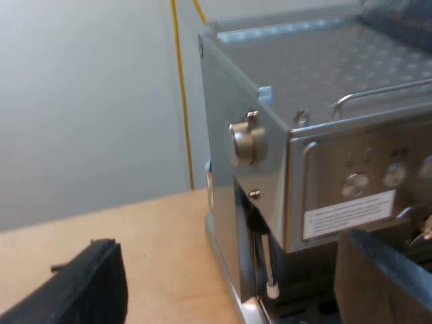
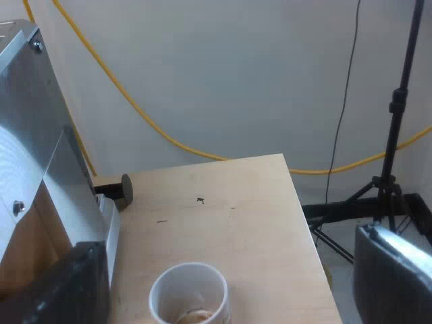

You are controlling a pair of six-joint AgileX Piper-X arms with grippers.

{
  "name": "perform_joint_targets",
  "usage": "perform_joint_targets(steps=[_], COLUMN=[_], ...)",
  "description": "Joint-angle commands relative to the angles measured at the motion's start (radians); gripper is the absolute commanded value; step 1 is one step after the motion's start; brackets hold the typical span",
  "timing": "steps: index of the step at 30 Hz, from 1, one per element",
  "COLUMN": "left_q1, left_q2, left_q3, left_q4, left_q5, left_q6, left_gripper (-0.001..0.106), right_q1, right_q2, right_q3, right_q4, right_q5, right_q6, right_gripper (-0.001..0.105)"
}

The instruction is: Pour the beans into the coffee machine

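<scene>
The steel espresso machine (image 1: 317, 135) is close in front of my left gripper (image 1: 229, 293), showing its side knob (image 1: 246, 143), thin steam wand (image 1: 268, 266) and front buttons. The dark bean hopper (image 1: 405, 17) rises at the far end of its dimpled top. My left gripper is open and holds nothing. A white cup (image 2: 162, 289) with something brown at its bottom stands on the wooden table, just below and between the fingers of my right gripper (image 2: 226, 287). That gripper is open and not touching the cup.
The machine's steel side (image 2: 34, 169) stands close beside the cup. A dark round knob (image 2: 123, 190) on a short stem sticks out at its base. The table's edge (image 2: 304, 223) drops off toward a black tripod (image 2: 395, 135). A yellow cable (image 2: 135, 115) hangs along the wall.
</scene>
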Motion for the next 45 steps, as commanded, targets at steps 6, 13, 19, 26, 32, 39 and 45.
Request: perform_joint_targets(steps=[6, 13, 19, 26, 32, 39, 45], left_q1=[-0.003, -0.003, -0.003, -0.003, -0.003, -0.003, -0.003], left_q2=[-0.185, -0.314, -0.410, -0.443, -0.443, -0.443, -0.443], left_q3=[-0.005, -0.005, -0.005, -0.019, -0.022, -0.022, -0.026], left_q4=[0.094, 0.182, 0.265, 0.373, 0.422, 0.513, 0.596], left_q5=[-0.036, -0.080, -0.080, -0.079, -0.079, -0.079, -0.079], left_q6=[-0.012, -0.012, -0.012, -0.033, -0.033, -0.033, -0.033], left_gripper=[0.066, 0.066, 0.066, 0.066, 0.066, 0.066, 0.066], right_q1=[-0.004, -0.004, -0.004, -0.004, -0.004, -0.004, -0.004], right_q2=[-0.100, -0.169, -0.231, -0.299, -0.378, -0.480, -0.482], right_q3=[-0.013, -0.013, -0.013, -0.013, -0.013, 0.026, 0.068], right_q4=[0.142, 0.235, 0.313, 0.484, 0.497, 0.494, 0.488], right_q5=[-0.108, -0.132, -0.132, -0.155, -0.158, -0.156, -0.143], right_q6=[-0.019, -0.019, -0.019, -0.072, -0.103, -0.078, -0.056], right_gripper=[0.079, 0.079, 0.079, 0.079, 0.079, 0.079, 0.079])
